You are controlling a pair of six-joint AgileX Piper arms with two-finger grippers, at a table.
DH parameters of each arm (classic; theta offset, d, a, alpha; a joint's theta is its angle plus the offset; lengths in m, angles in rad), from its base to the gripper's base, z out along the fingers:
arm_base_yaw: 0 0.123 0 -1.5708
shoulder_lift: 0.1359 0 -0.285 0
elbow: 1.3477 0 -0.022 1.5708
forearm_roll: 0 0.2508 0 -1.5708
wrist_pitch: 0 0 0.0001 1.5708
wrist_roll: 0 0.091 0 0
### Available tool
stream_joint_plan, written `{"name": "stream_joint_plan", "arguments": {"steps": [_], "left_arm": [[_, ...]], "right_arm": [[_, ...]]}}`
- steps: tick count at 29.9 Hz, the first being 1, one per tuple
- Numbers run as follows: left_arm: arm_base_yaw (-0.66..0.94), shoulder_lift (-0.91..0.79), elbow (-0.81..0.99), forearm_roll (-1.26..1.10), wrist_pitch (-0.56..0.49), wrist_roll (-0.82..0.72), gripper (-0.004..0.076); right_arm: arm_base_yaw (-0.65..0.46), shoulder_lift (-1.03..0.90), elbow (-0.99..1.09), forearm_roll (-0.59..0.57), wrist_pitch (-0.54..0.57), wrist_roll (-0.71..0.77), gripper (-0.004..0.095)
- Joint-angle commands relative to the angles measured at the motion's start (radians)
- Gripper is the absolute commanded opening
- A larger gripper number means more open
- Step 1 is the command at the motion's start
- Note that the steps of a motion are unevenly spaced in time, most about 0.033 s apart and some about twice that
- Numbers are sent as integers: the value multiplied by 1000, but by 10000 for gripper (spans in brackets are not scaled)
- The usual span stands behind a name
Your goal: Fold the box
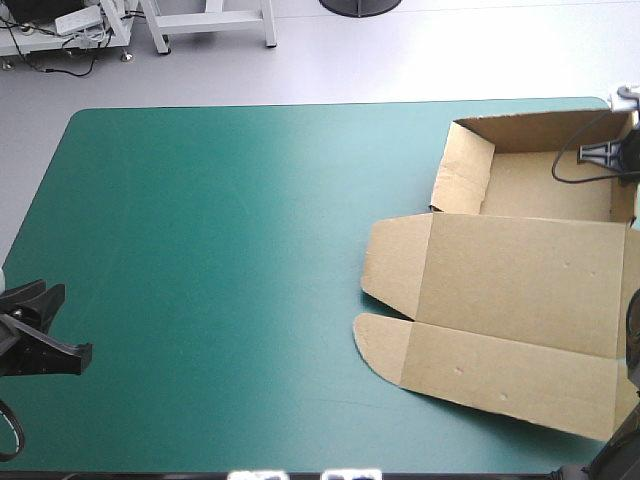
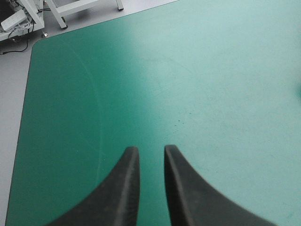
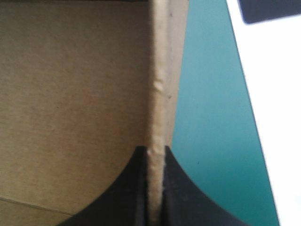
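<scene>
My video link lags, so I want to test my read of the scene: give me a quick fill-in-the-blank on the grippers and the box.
1. The right gripper is shut on a raised ____ of the box.
2. The left gripper, over bare teal-green cover, holds ____.
3. The box's lid lies ____ on the cover, nearer the robot than the tray part.

Missing words: wall; nothing; flat

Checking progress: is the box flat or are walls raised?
Partly up: the box has far and side walls raised, lid flat; right gripper clamps one wall.
</scene>
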State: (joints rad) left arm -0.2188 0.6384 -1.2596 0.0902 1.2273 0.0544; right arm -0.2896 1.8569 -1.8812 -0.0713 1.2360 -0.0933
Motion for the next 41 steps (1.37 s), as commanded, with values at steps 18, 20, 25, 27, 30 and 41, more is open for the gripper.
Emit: {"name": "stream_joint_plan", "arguments": {"steps": [18, 20, 25, 27, 30, 41], "left_arm": [[-5, 10, 33, -54, -75, -10, 135], [-5, 10, 33, -54, -77, -11, 135], [-5, 10, 33, -54, -75, -7, 135], [-5, 13, 33, -54, -72, -7, 135], [-5, 16, 33, -54, -72, -7, 135], [-5, 17, 33, -43, -88, -2, 135]], "right_arm": [[-14, -74, 498, 220, -394, -225, 8], [-12, -74, 498, 190, -394, -243, 92], [-12, -74, 494, 166, -415, -253, 333], [-12, -74, 480, 187, -415, -253, 371], [-12, -74, 429, 198, -367, -253, 372], [-14, -128, 44, 225, -117, -168, 340]]}}
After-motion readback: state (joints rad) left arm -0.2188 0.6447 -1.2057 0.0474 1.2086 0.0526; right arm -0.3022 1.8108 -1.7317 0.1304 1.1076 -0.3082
